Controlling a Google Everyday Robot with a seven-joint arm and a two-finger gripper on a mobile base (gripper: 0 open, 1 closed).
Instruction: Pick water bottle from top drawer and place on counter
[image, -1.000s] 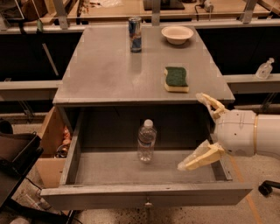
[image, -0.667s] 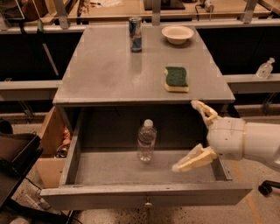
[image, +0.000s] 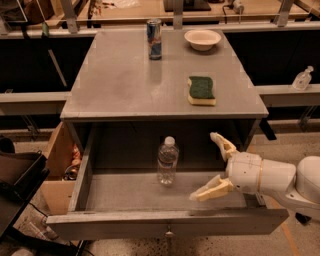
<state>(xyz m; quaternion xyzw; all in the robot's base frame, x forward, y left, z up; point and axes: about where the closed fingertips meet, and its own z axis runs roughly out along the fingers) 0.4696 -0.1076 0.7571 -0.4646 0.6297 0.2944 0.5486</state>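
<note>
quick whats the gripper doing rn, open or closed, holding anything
Gripper: open, holding nothing, over the right side of the top drawer, to the right of the water bottle and apart from it.

My tabletop (image: 125, 80) carries a can (image: 154, 39) and bowl (image: 202, 39) (both at the back) and a sponge (image: 201, 90); my claw (image: 203, 166) hangs spread below its front edge.

In the top drawer (image: 165, 222): water bottle (image: 167, 161).
The gripper (image: 214, 167) is held right of it; can (image: 154, 39), bowl (image: 202, 39), sponge (image: 201, 90) are set on the counter (image: 125, 80).
</note>
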